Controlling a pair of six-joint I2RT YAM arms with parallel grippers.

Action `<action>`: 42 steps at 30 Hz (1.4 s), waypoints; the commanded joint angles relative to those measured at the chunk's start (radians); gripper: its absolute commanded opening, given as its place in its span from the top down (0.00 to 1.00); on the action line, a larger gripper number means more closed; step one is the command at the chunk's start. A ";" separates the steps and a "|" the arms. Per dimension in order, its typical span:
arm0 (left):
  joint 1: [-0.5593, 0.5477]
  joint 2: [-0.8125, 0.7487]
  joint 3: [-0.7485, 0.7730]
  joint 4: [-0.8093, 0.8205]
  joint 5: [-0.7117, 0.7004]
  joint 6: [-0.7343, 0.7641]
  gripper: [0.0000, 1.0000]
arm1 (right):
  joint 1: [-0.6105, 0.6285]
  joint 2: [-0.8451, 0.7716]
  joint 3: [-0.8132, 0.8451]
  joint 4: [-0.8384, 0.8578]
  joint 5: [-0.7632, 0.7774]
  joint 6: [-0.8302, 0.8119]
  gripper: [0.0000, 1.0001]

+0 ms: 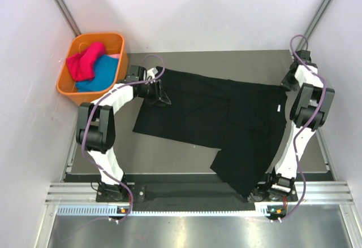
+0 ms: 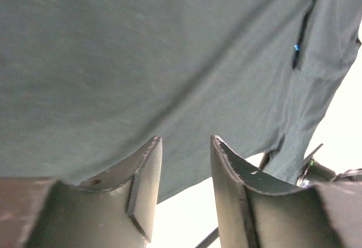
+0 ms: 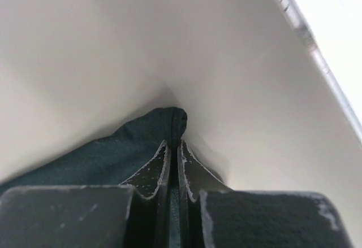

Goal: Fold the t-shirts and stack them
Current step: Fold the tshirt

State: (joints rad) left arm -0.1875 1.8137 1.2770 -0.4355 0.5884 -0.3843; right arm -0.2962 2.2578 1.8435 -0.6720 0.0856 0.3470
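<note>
A grey counter (image 1: pixel 169 152) carries one large black t-shirt (image 1: pixel 226 112), spread open across most of its width, with one corner trailing down towards the near edge beside the right arm's base. At the far left corner stands an orange basket (image 1: pixel 63 84) holding two more shirts in a loose heap: a magenta shirt (image 1: pixel 85 61) lies on top and towards the left, and a teal shirt (image 1: pixel 100 78) sits under and beside it on the right.

From overhead, the left hand (image 1: pixel 161 96) sits at the black shirt's far left corner, and the right arm reaches to the shirt's right edge, where its hand is hidden behind the wrist.

The wrist cameras fill in what the overhead view cannot. The left wrist camera shows the left hand (image 2: pixel 185 139) with its jaws parted to a middling gap and nothing between them. The black t-shirt (image 2: pixel 141 61) stretches broadly ahead of it, with a blue speck (image 2: pixel 296 47) by a dark seam. The right wrist camera shows the right hand (image 3: pixel 174 146) pinched tight on a bunched fold of the black t-shirt (image 3: pixel 161 121), with cloth poking out past the fingertips against the grey counter
</note>
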 commanded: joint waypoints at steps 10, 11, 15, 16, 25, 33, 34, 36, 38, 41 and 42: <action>0.033 0.281 0.487 -0.080 -0.254 -0.013 0.49 | 0.011 0.049 0.191 0.137 0.029 -0.043 1.00; 0.033 0.326 0.530 -0.083 -0.325 -0.010 0.48 | 0.012 0.060 0.204 0.140 0.025 -0.048 1.00; 0.037 0.424 0.733 -0.086 -0.516 0.021 0.45 | 0.012 0.077 0.211 0.147 0.003 -0.052 1.00; 0.040 0.471 0.766 -0.094 -0.536 0.027 0.45 | 0.011 0.078 0.203 0.150 -0.006 -0.049 1.00; 0.076 0.556 0.728 0.113 -0.523 0.009 0.48 | 0.012 0.079 0.195 0.196 -0.063 -0.009 1.00; 0.074 0.613 0.694 0.317 -0.469 -0.062 0.50 | 0.012 0.075 0.201 0.189 -0.073 -0.042 1.00; 0.074 0.627 0.687 0.346 -0.469 -0.080 0.50 | 0.012 0.072 0.197 0.190 -0.073 -0.046 1.00; 0.072 0.630 0.668 0.381 -0.460 -0.094 0.50 | 0.011 0.075 0.195 0.190 -0.073 -0.048 1.00; 0.069 0.639 0.656 0.411 -0.464 -0.111 0.51 | 0.009 0.078 0.197 0.192 -0.079 -0.049 1.00; 0.066 0.661 0.651 0.465 -0.470 -0.145 0.53 | 0.009 0.083 0.197 0.196 -0.081 -0.042 1.00; 0.066 0.673 0.654 0.472 -0.466 -0.159 0.55 | 0.008 0.085 0.198 0.195 -0.083 -0.040 1.00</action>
State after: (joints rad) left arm -0.1184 2.4550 1.9423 -0.0654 0.1154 -0.4938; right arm -0.2855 2.3512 2.0037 -0.5388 0.0120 0.3141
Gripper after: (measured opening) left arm 0.464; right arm 0.019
